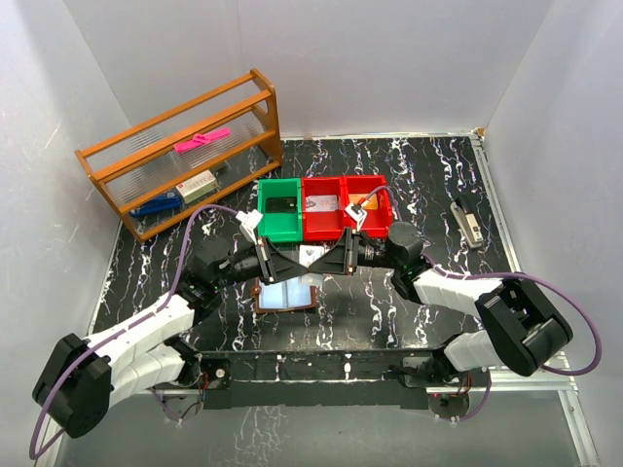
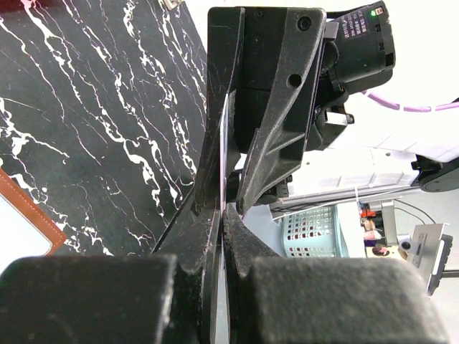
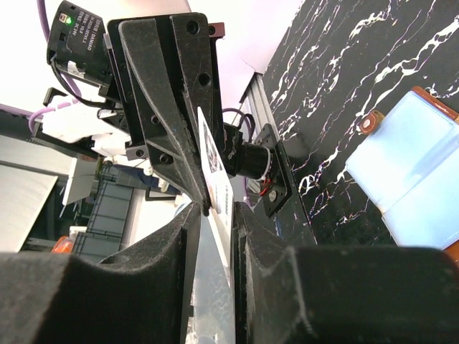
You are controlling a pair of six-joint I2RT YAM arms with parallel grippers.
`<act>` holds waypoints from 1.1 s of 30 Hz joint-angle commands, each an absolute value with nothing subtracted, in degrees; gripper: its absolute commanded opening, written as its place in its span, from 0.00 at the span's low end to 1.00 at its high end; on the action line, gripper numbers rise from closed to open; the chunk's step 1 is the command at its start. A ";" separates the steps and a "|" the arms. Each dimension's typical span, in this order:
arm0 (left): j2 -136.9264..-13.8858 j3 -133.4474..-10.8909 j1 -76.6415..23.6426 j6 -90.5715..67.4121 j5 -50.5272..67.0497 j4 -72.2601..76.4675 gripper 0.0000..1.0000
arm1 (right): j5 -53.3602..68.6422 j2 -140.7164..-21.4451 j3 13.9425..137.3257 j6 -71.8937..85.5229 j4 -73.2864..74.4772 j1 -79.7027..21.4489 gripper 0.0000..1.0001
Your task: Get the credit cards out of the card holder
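The card holder (image 1: 287, 295) lies open and flat on the black, white-veined bench (image 1: 409, 292). It is a small bifold with a pale blue inside, a brown leather rim and a round brown snap tab at one corner. In the top view it sits just nearer the arm bases than the spot where the two arms meet tip to tip. A credit card (image 3: 211, 154) is held up off the bench between those tips, above the far edge of the holder. It is thin and pale, with a whitish face carrying small dark print. From the left wrist it shows as no more than a light line, seen edge on. The left end effector (image 2: 219, 222) is fully closed, pinching one end of the card. The right end effector (image 3: 215, 222) faces it with its fingers drawn in to a narrow gap on either side of the card's other end. Those fingers do not yet clamp the card. Beyond the arms stand a green bin (image 1: 280, 209) and two red bins (image 1: 346, 206) in a row.
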State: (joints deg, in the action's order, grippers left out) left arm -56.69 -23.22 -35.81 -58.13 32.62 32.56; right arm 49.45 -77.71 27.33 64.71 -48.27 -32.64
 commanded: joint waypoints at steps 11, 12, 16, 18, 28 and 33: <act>-55.10 -23.16 -35.77 -57.29 32.63 31.52 0.00 | 46.42 -75.79 27.79 65.64 -53.88 -33.18 0.17; -54.91 -23.20 -35.77 -57.16 32.45 31.05 0.00 | 46.49 -75.72 27.73 65.64 -53.88 -33.20 0.14; -53.09 -23.16 -35.77 -56.46 30.59 28.67 0.00 | 45.17 -74.54 26.89 65.27 -53.59 -33.04 0.03; -51.95 -23.09 -35.82 -55.88 29.13 26.80 0.00 | 44.84 -73.96 26.55 65.26 -53.46 -32.80 0.00; -48.18 -31.93 -35.77 -45.62 10.53 -3.87 0.82 | 25.65 -69.56 39.37 40.96 -15.84 -32.89 0.00; -48.84 -34.15 -35.77 -44.53 3.95 -14.31 0.92 | 6.25 -72.95 50.02 24.02 0.84 -33.47 0.00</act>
State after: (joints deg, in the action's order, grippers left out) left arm -49.21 -31.46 -35.94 -47.46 11.94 -1.34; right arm 24.29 -71.81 42.41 41.50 -14.22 -32.99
